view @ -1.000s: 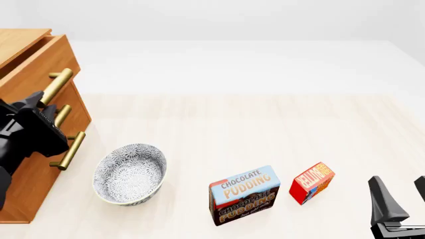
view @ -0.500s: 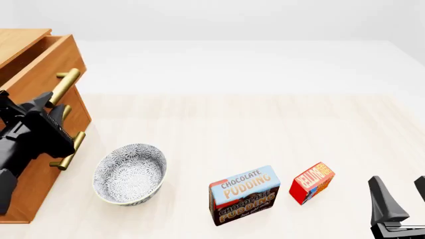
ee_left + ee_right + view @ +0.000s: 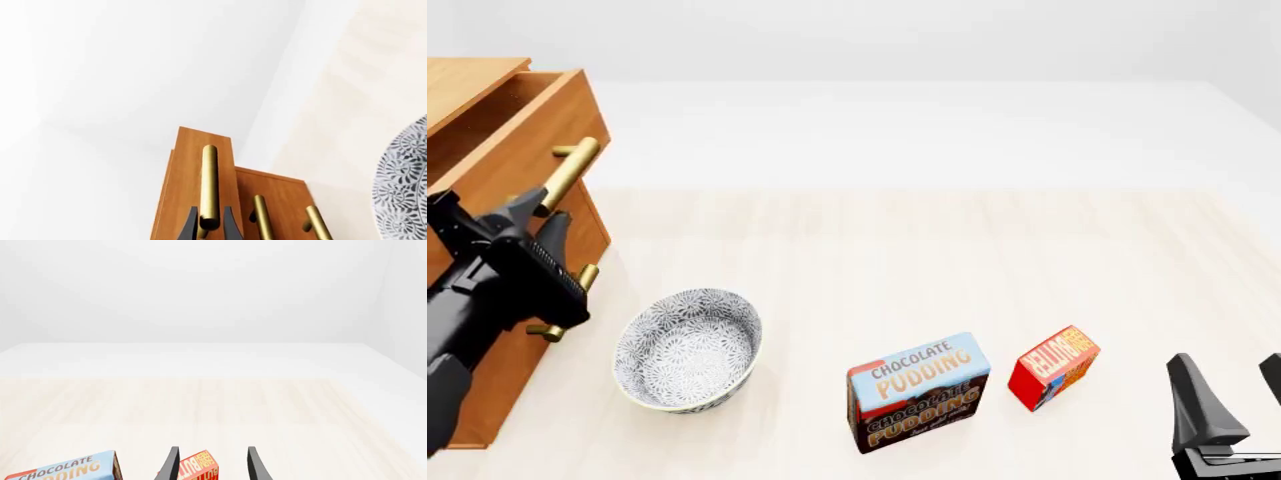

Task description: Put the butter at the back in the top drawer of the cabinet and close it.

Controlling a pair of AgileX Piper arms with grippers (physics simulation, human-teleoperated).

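The cabinet point(image 3: 494, 130) is smooth orange-brown wood with shiny brass handles point(image 3: 209, 187); the table point(image 3: 961, 270) is pale matt wood; the bowl point(image 3: 687, 350) looks glazed.

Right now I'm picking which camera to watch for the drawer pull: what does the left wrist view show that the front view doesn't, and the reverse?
Left wrist only: a close-up of the left hand at the top drawer handle. Front only: the butter, the pudding box, the right hand. Both: the cabinet, its brass handles, the bowl.
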